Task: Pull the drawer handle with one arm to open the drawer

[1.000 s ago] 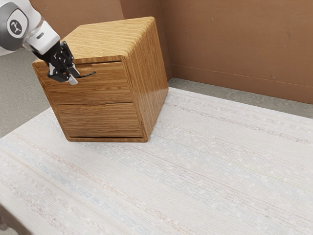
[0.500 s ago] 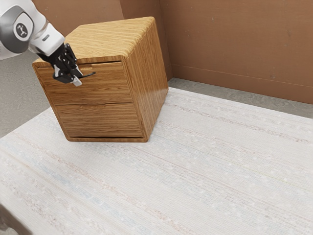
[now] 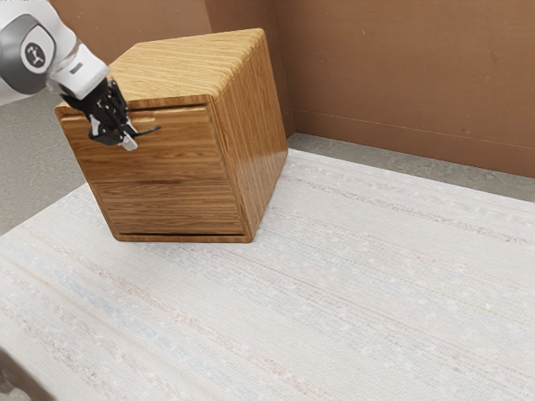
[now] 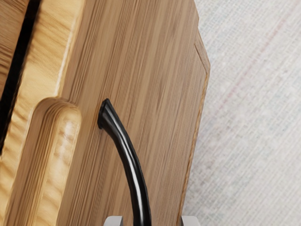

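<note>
Gripper (image 3: 114,134): fingers parted, straddling the handle (image 3: 144,130) without clamping it; grey fingertips (image 4: 113,220) stand clear of the black bar on either side. Handle: long axis runs level across the top drawer (image 3: 171,154); the pull must go square to it, away from the cabinet (image 3: 251,125). Drawer: barely out, if at all. Table (image 3: 351,292) beyond.
</note>
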`<state>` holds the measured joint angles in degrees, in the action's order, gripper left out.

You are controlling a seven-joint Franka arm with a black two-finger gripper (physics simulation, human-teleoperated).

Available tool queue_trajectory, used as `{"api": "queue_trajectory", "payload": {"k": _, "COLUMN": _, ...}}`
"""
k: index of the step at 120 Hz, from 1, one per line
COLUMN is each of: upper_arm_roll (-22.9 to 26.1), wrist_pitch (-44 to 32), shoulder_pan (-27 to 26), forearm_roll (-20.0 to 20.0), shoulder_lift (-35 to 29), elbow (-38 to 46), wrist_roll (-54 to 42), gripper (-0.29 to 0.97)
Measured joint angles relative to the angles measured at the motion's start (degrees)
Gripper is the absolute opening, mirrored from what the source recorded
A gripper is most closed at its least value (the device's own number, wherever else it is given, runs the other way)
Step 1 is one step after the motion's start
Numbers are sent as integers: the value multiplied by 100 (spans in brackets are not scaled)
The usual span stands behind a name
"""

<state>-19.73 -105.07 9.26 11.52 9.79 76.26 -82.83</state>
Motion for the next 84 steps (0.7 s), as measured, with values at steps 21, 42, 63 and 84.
{"api": "queue_trajectory", "payload": {"k": 21, "upper_arm_roll": 2, "wrist_pitch": 26, "shoulder_pan": 19, "forearm_roll": -9, "shoulder_lift": -230, "elbow": 209, "wrist_roll": 11, "gripper": 3}}
{"api": "queue_trajectory", "payload": {"k": 42, "upper_arm_roll": 3, "wrist_pitch": 39, "shoulder_pan": -8, "forearm_roll": -27, "shoulder_lift": -454, "elbow": 500, "wrist_roll": 16, "gripper": 4}}
{"api": "queue_trajectory", "payload": {"k": 63, "upper_arm_roll": -1, "wrist_pitch": 44, "shoulder_pan": -37, "forearm_roll": -49, "shoulder_lift": -804, "elbow": 878, "wrist_roll": 17, "gripper": 3}}
{"api": "queue_trajectory", "payload": {"k": 84, "upper_arm_roll": -21, "wrist_pitch": 44, "shoulder_pan": -126, "forearm_roll": -114, "shoulder_lift": -1240, "elbow": 1308, "wrist_roll": 17, "gripper": 2}}
